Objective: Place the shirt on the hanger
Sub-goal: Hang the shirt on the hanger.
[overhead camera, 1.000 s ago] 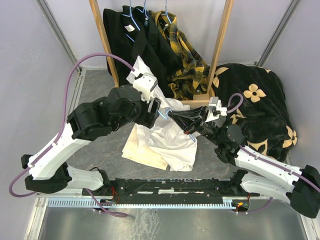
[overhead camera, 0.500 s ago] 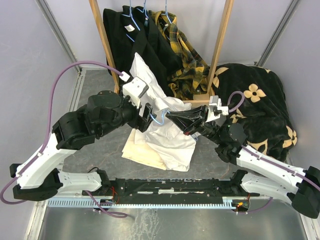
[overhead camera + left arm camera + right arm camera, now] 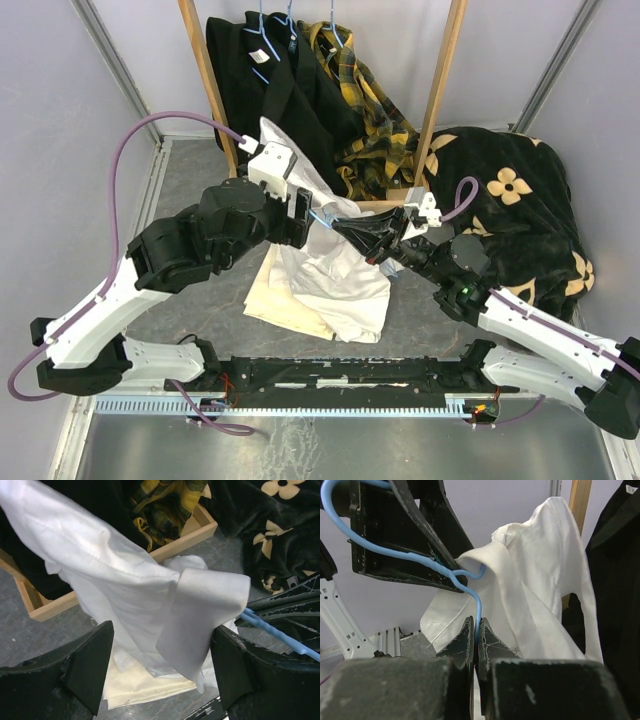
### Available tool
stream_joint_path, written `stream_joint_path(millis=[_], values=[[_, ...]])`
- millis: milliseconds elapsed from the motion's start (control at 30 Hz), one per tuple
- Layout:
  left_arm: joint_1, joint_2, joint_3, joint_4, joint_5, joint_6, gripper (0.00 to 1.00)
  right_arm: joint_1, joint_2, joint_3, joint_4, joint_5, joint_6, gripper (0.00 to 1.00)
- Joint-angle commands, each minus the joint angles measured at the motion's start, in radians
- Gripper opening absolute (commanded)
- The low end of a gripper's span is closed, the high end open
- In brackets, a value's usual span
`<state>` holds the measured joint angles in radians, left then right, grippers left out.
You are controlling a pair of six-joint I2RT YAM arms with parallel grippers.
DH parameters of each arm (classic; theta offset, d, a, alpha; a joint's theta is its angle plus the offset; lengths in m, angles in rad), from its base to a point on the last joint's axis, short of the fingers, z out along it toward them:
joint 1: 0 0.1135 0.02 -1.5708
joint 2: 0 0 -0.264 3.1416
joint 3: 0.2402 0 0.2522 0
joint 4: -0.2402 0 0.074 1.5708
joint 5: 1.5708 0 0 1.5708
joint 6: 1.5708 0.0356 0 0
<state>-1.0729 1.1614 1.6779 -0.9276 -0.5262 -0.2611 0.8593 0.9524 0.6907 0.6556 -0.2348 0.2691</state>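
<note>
White shirt (image 3: 125, 580) draped between spread left gripper (image 3: 161, 635), right gripper (image 3: 475, 630) pinching hanger (image 3: 280, 633)

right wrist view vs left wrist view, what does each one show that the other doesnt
Only the right wrist view shows the right gripper's jaws shut on the thin light-blue wire hanger, and the curved bend in that wire above them. Only the left wrist view shows the black flower-patterned blanket, the yellow plaid garment and the cream-yellow folded cloth lying below. Both show the white thin-cloth shirt hanging raised, with the blue wire beside it.
</note>
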Motion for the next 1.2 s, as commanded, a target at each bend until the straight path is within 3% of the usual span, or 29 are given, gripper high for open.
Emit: stream_joint_path(millis=[0,267,500,600,767,1000,1167], values=[[0.006,-0.055,0.045,0.230,-0.067,-0.156,0.82,-0.011,-0.008,0.025,-0.186,-0.001,-0.112,0.00],[0.007,-0.173,-0.084,0.387,-0.066,-0.228,0.92,-0.008,-0.045,-0.022,-0.140,-0.031,-0.111,0.00],[0.007,-0.225,-0.122,0.409,0.045,-0.188,0.95,-0.008,-0.080,-0.095,0.004,0.005,-0.050,0.00],[0.006,-0.247,-0.145,0.377,0.007,-0.226,0.95,-0.008,-0.081,-0.095,0.010,-0.002,-0.039,0.00],[0.007,-0.249,-0.162,0.349,-0.078,-0.306,0.95,-0.005,-0.063,-0.043,-0.103,-0.052,-0.102,0.00],[0.006,-0.169,-0.073,0.311,-0.078,-0.322,0.95,0.021,-0.063,0.053,-0.343,-0.087,-0.326,0.00],[0.007,-0.161,-0.043,0.300,-0.074,-0.325,0.95,0.024,-0.105,0.053,-0.395,-0.095,-0.408,0.00]])
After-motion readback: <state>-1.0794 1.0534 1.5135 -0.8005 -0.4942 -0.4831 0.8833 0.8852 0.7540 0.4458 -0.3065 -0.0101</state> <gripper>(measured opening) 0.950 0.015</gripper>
